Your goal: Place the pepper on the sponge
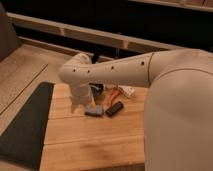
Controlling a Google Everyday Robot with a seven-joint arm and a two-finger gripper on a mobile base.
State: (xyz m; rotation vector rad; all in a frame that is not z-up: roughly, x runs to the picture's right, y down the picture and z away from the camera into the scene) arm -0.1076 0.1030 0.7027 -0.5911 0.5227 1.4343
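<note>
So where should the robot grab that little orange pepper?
Probably best to pinch the pepper across its thin middle, coming straight down from above. It lies flat on the table, long and skinny, with the black block close in front. The gripper hangs just beside the sponge.

Cream-white rounded arm (125, 70), small dark holes (112, 67), pale end effector (76, 106) above table (95, 142)

Wooden desk (90, 145), black block (114, 109) near its middle, white box (128, 91) behind it, dark bowl (98, 88) further left, dark mat (25, 125) along desk's left edge.
</note>
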